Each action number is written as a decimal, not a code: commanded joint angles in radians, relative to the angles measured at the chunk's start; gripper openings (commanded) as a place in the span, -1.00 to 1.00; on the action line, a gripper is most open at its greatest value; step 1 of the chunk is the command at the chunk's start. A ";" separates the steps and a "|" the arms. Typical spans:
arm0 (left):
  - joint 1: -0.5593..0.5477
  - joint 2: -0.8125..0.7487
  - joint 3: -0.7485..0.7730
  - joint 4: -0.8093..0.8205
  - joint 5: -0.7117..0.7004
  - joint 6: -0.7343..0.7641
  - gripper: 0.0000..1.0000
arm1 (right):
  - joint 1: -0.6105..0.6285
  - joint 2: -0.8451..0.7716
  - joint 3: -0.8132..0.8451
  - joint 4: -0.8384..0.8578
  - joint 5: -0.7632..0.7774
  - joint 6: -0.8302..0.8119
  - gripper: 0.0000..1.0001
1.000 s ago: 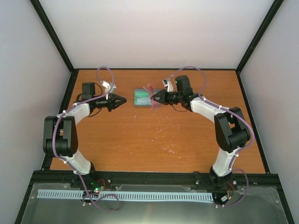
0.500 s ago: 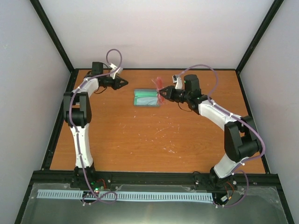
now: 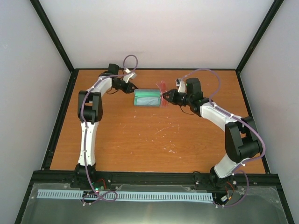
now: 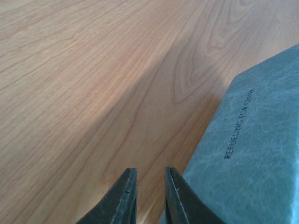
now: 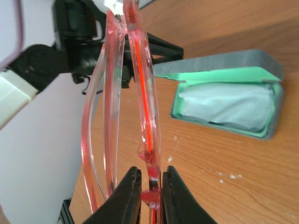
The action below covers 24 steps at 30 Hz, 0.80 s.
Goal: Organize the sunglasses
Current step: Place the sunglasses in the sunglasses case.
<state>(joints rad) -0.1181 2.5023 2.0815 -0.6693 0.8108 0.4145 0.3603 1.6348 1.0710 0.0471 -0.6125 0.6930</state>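
site: robot lab cell | cues: black frame (image 3: pixel 154 178), white walls (image 3: pixel 159 32), wooden table (image 3: pixel 140 140)

Translucent red-pink sunglasses (image 5: pixel 145 116) stood out against a mottled grey-blue case (image 5: pixel 219 59) with mint-green lining (image 5: pixel 210 74) and a pale blue cloth (image 5: pixel 229 109) inside, on an orange-brown wood-grain table (image 3: pixel 140 140), flanked by black-and-white arms (image 3: pixel 212 114) amid plain pale grey walls (image 3: pixel 159 32).

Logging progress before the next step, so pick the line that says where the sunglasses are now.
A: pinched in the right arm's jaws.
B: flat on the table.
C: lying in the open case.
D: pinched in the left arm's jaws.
A: the right wrist view shows the red-pink sunglasses pinched in the jaws of the right arm, while the open case holds a pale cloth and no glasses.
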 commanded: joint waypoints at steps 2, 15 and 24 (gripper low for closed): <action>-0.025 0.033 0.033 -0.044 -0.016 0.029 -0.61 | -0.029 -0.039 -0.065 0.032 0.050 0.041 -0.79; -0.062 -0.048 -0.166 0.001 0.032 0.015 -0.64 | -0.054 0.063 -0.089 0.173 0.061 0.170 -0.79; -0.092 -0.108 -0.268 0.031 0.086 -0.015 -0.65 | -0.034 0.148 -0.056 0.178 0.068 0.191 -0.78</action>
<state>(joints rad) -0.1867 2.4382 1.8507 -0.6422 0.8745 0.4168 0.3138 1.7538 0.9794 0.1764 -0.5457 0.8577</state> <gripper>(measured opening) 0.180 0.109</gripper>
